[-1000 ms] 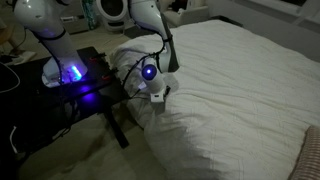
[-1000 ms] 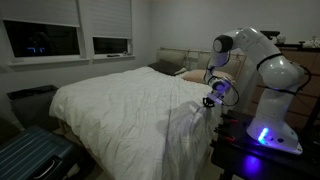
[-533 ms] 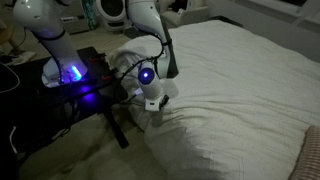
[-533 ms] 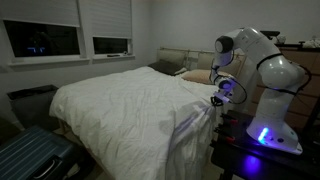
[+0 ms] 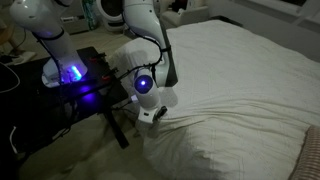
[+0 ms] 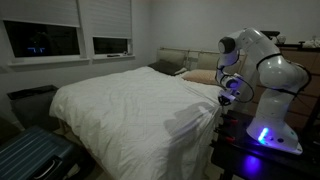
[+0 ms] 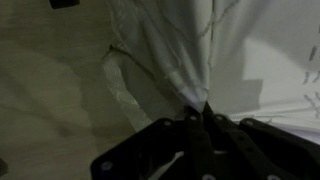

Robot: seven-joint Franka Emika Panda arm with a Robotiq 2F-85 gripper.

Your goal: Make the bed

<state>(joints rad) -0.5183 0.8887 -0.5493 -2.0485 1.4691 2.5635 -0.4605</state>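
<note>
End effector (image 7: 200, 118) was clamped on the duvet (image 7: 175, 50) edge; straightening pull judged in hand. Next: draw taut along the bed (image 5: 240, 80), release.

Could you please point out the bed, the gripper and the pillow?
bed (image 6: 125, 110), in an exterior view, middle of its white top.
gripper (image 7: 203, 118), wrist view, between its closed fingertips.
pillow (image 6: 199, 76), in an exterior view, its side.

Hand (image 5: 151, 112) at bed (image 5: 240, 90) edge; black table (image 5: 92, 68) close beside; open room above bed top.
</note>
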